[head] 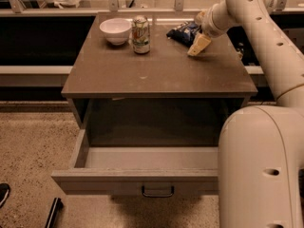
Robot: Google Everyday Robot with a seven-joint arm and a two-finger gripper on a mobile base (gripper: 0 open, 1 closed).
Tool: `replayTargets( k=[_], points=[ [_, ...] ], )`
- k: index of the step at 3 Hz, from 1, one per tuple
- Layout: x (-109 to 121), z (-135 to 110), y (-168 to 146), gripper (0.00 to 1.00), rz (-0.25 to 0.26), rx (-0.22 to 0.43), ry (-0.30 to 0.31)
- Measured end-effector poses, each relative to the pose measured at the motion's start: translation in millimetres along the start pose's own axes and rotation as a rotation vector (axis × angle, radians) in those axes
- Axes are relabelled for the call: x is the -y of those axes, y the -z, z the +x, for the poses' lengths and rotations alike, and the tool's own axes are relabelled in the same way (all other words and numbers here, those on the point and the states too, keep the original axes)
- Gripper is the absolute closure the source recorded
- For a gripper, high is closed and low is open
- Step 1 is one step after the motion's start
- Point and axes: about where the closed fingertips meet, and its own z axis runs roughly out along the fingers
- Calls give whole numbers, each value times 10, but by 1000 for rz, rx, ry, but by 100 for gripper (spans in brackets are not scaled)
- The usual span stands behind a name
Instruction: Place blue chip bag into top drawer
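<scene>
Upper right on the surface (156, 72), the pincer (198, 45) hovers just beside the blue chip bag (182, 33); it is mostly open, but I cannot tell whether it is closing. Grasping seems next, then lowering into the open top drawer (135, 181).

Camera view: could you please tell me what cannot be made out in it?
Blue chip bag: right end hidden behind the gripper, which hangs over the cabinet top's back right.
Top drawer: right end hidden by the robot's body.
Can: label too small to read.
</scene>
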Motion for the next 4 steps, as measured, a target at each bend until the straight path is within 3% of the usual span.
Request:
replayTargets(
  k=[1, 2, 3, 4],
  points=[
    [1, -1, 1, 50, 0, 0, 0],
    [111, -171, 199, 73, 46, 102, 24],
    [323, -461, 773, 96, 144, 296, 67],
    [430, -627, 1711, 100, 221, 438, 145]
  ],
)
